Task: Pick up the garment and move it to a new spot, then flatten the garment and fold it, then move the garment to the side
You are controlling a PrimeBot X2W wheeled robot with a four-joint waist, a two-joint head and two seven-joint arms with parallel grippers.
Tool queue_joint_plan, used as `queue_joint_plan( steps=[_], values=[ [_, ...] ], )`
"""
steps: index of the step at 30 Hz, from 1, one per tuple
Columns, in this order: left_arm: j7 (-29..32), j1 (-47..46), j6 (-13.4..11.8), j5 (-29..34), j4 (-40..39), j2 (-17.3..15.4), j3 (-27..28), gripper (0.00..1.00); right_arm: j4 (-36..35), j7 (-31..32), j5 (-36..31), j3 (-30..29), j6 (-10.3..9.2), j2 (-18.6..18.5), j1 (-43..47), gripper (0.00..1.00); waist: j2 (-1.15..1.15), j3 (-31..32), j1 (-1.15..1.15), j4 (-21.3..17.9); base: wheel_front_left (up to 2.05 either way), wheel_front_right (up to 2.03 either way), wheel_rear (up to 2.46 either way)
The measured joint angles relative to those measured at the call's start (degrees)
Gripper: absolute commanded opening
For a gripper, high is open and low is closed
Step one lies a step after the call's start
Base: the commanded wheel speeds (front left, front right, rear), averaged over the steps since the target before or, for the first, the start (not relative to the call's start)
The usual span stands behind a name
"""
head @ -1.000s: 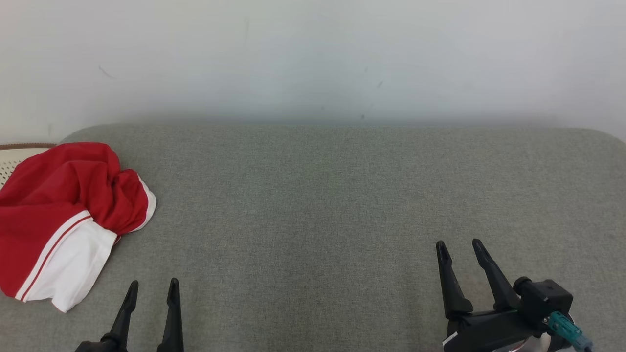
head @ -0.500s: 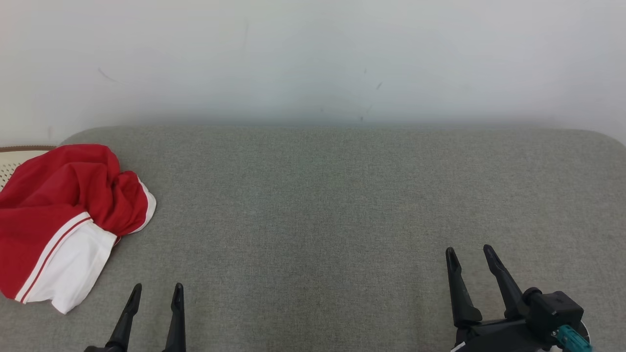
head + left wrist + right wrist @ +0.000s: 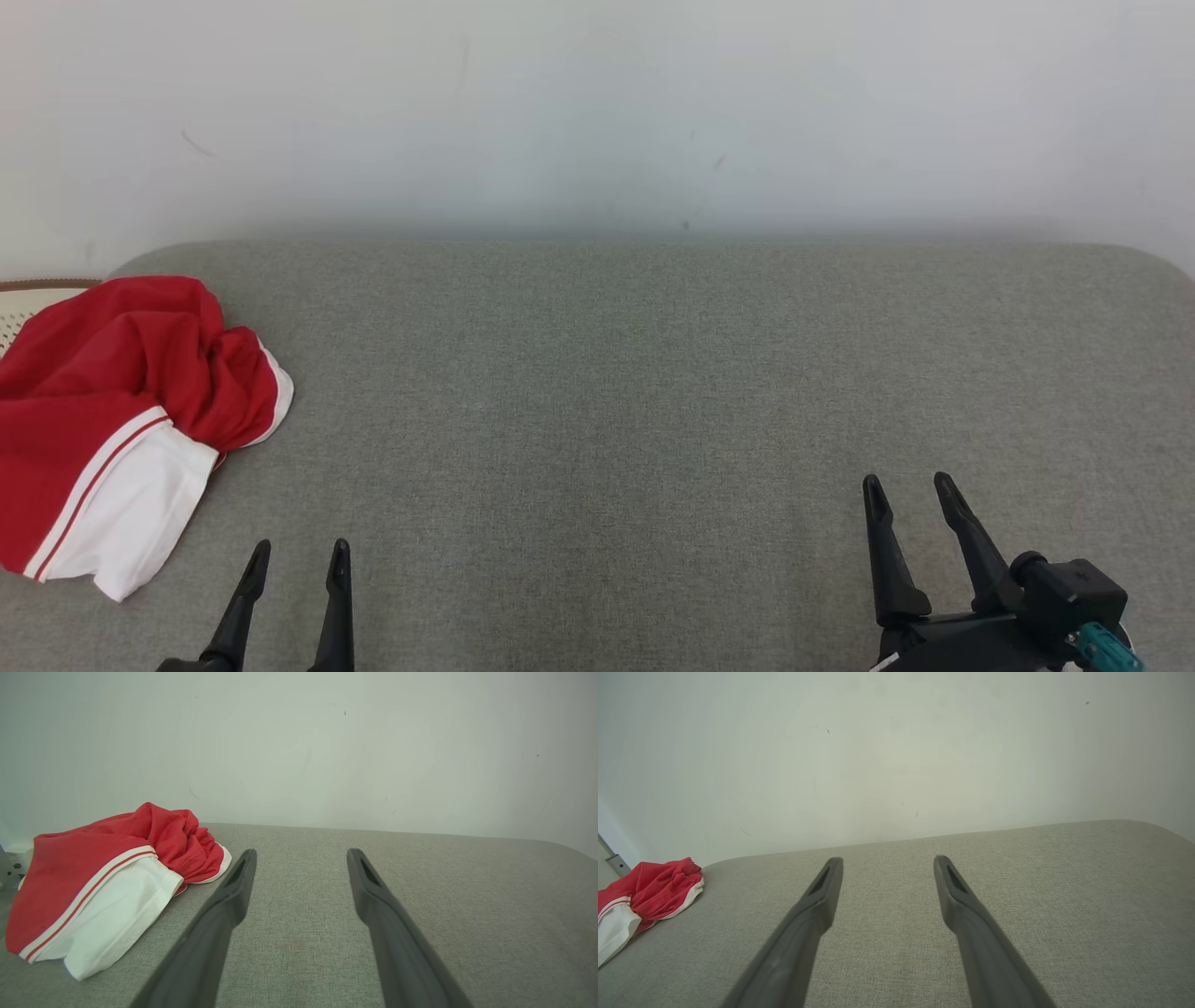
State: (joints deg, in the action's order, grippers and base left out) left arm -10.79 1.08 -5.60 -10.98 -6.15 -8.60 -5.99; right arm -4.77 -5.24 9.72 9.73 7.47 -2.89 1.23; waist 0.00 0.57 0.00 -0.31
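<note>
While the garment [image 3: 121, 411] lay crumpled at the left end of the grey cushion [image 3: 607, 420], the head view showed the left gripper [image 3: 301, 547] over the cushion's near edge close by the heap. The right gripper [image 3: 907, 481] hung over the same edge toward the cushion's right end. Both were spread wide with nothing between the fingers. A pale woven rim [image 3: 28, 297] peeked out past the cushion's left end, partly hidden by the cloth.

From the left wrist, the red cloth and its white, red-striped panel [image 3: 117, 905] sat bunched on the cushion's left part, apart from the gaping, empty fingers.

From the right wrist, the heap showed small at the cushion's far left corner, well apart from that empty, wide-open claw.

It looked light, thin and limp, and I judged it would sag and unfurl once lifted. The raised red ridge on top seemed the best place to pinch, since a doubled fold is less likely to slip.
</note>
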Motion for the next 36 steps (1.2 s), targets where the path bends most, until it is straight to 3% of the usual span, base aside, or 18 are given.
queue_joint_plan(
  steps=[36],
  values=[
    [-0.43, -0.12, -1.07, -0.91, 0.37, -0.92, -0.73, 1.00, 0.49, 0.34, 0.79, -0.30, 0.00, 0.00, 0.46, 1.00, 0.00, -0.77, 0.00, 1.34, 0.00, 0.00, 0.00]
  ],
)
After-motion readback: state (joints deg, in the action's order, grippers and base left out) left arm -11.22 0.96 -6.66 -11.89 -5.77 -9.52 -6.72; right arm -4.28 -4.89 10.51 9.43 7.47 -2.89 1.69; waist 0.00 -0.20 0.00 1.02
